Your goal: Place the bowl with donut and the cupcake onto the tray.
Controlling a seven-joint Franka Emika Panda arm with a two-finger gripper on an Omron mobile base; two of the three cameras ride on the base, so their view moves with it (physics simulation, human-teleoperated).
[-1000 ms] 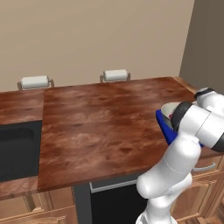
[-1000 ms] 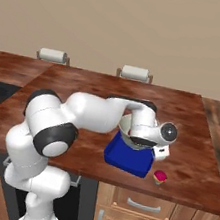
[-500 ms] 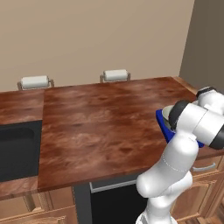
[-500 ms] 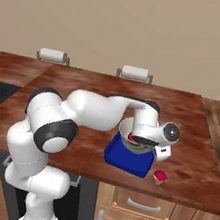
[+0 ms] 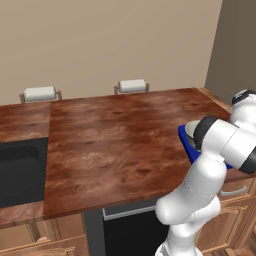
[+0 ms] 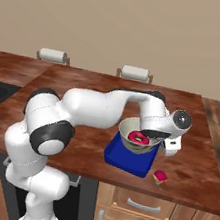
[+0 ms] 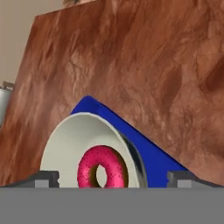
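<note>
The bowl, pale grey-green with a white rim, sits over the blue tray near the right front part of the wooden counter; whether its base touches the tray floor cannot be told. Inside it lies the donut, a ring with bright pink icing and a dark centre hole. In the hand view the bowl appears tipped toward the camera, the donut resting against its inner wall and the tray showing as a blue wedge behind it. The cupcake, pink-red on top with a light base, stands on the counter just beside the tray's front right corner, off the tray and apart from the bowl. The gripper is at the bowl's right rim; two dark finger tips rise at either side of the bowl in the hand view, spread wide, and the pictures do not show whether they pinch the rim. In the left base view the arm hides most of the tray, with a sliver of the bowl above it. Two paper-towel rolls stand at the back edge of the counter, and a dark sink is set in at the left.
</note>
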